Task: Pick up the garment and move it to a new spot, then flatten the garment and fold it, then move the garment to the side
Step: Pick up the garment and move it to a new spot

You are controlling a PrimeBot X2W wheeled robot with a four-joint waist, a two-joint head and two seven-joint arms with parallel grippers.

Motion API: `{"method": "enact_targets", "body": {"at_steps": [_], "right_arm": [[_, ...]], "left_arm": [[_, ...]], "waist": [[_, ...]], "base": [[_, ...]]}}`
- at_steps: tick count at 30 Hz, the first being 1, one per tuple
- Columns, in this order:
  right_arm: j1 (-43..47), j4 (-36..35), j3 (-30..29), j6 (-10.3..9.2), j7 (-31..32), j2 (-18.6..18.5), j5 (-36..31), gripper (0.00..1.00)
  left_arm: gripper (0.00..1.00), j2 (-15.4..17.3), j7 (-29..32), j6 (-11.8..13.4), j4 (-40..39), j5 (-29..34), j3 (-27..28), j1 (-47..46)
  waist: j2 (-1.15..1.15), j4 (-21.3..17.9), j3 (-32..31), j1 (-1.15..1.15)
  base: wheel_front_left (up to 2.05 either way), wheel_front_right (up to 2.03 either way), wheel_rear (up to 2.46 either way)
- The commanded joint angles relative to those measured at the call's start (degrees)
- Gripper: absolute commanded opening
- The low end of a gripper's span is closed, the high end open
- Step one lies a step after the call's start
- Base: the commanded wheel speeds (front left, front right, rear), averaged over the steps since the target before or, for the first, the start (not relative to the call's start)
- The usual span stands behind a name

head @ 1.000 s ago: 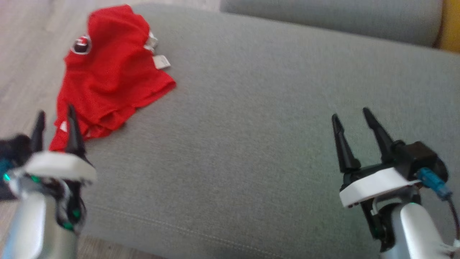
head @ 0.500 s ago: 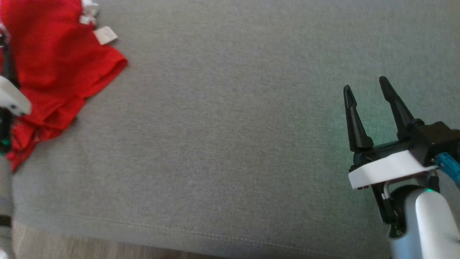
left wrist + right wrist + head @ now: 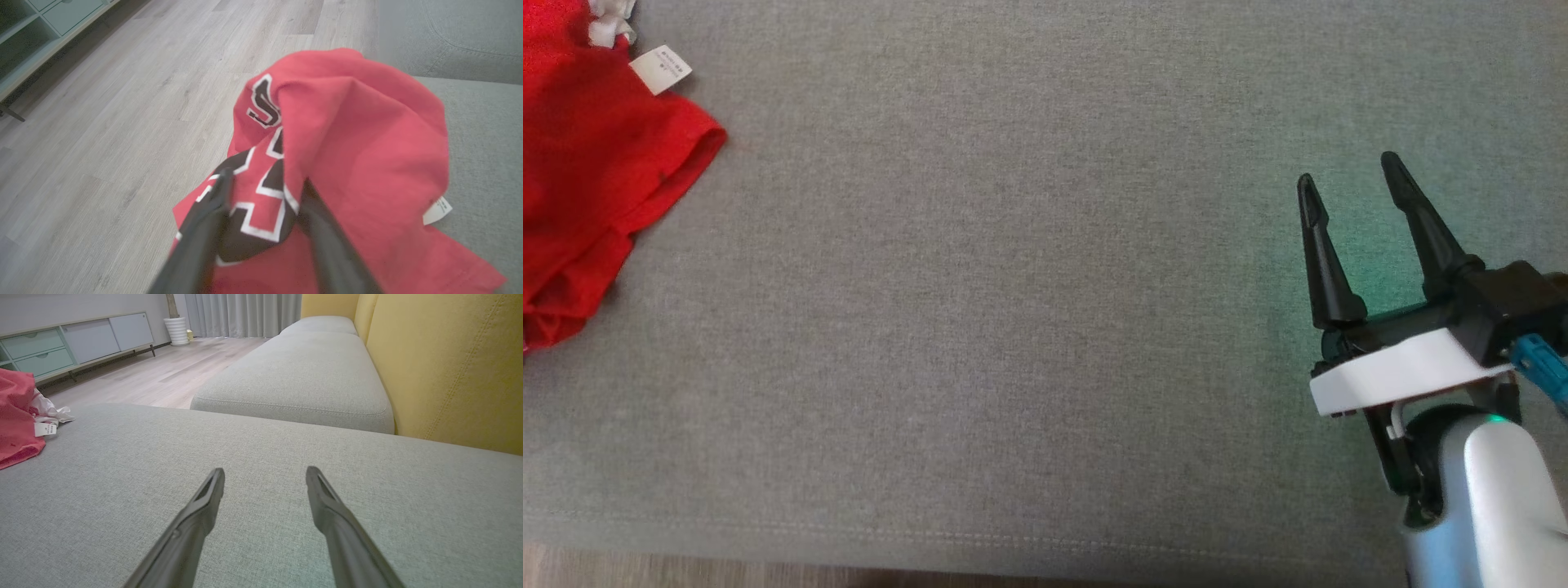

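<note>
The red garment (image 3: pixel 588 188) lies crumpled at the left end of the grey sofa cushion (image 3: pixel 1013 327), with a white label on its edge. In the left wrist view the garment (image 3: pixel 359 143) bulges up in a fold with black-and-white print. My left gripper (image 3: pixel 266 179) is open, its two fingers pressed into the cloth on either side of the printed fold. My right gripper (image 3: pixel 1348 171) hovers open over the bare cushion far to the right, nothing between its fingers (image 3: pixel 265 470). The garment (image 3: pixel 16 416) sits well to that gripper's left.
The cushion's front seam runs along the bottom of the head view. A second grey cushion (image 3: pixel 302 375) and a yellow backrest (image 3: pixel 449 367) lie beyond the right gripper. Wooden floor (image 3: pixel 102 122) borders the garment's end, with a low sideboard (image 3: pixel 81 339) further off.
The head camera has swung, so the garment now sits at the picture's left edge. The left gripper went forward onto the garment. The right gripper has moved a short way and lower.
</note>
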Motion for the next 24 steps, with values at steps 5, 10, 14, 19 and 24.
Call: {"method": "enact_targets", "body": {"at_steps": [5, 10, 14, 19, 24], "right_arm": [[-1.0, -0.9, 1.2, 0.39, -1.3, -0.1, 0.2, 1.0], [-1.0, 0.5, 1.5, 0.39, -2.3, -0.1, 1.0, 1.0], [-0.8, 2.2, 1.3, 0.39, -3.3, -0.1, 1.8, 1.0], [0.3, 4.4, 1.0, 0.39, -5.0, -0.1, 3.9, 1.0], [1.9, 6.4, 1.5, 0.39, -6.8, -0.1, 6.6, 1.0]], "left_arm": [[0.0, 4.3, -4.6, -1.0, 2.1, 0.9, -0.8, -3.3], [0.0, 3.1, -9.7, -1.5, 2.2, 0.9, -2.0, -4.1], [0.0, 1.1, -13.4, -1.9, -0.4, -0.2, -3.3, -5.5], [0.0, -0.4, -15.1, -2.1, -8.6, 0.2, -7.2, -5.6], [0.0, -2.4, -12.0, -2.1, -21.1, -2.5, -10.6, -3.9]], "waist": [[0.0, 0.0, -1.4, -0.01], [0.0, 0.2, -3.9, -0.01], [0.0, 0.3, -7.4, -0.01], [0.0, -0.4, -12.8, -0.01], [0.0, -2.3, -17.9, -0.01]], "base": [[0.0, 0.0, 0.0], [0.0, 0.0, 0.0], [0.0, 0.0, 0.0], [0.0, 0.0, 0.0], [0.0, 0.0, 0.0]]}}
